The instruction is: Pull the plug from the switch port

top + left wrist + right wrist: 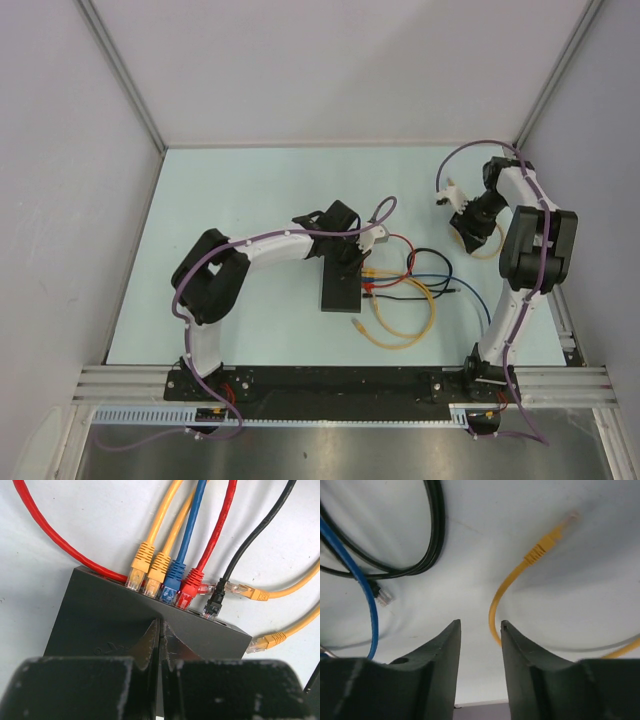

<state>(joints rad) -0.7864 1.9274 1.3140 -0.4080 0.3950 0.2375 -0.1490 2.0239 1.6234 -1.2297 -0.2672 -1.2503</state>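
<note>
The switch (pixel 341 288) lies mid-counter (pixel 250 200), its five seated plugs (pixel 175 572) facing the right edge; the left gripper (pixel 160 625), closed on nothing, sits over its top, so the right gripper (pixel 480 625), parted and empty, should best pinch one plug and draw straight toward that edge.

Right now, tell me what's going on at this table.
The left gripper, fingers shut, sits over the top of the black switch, perhaps holding it down. Five plugs sit in its ports: two yellow, blue, red, black. The right gripper is off to the side, fingers parted, above a loose yellow cable. No plug is gripped yet.
</note>
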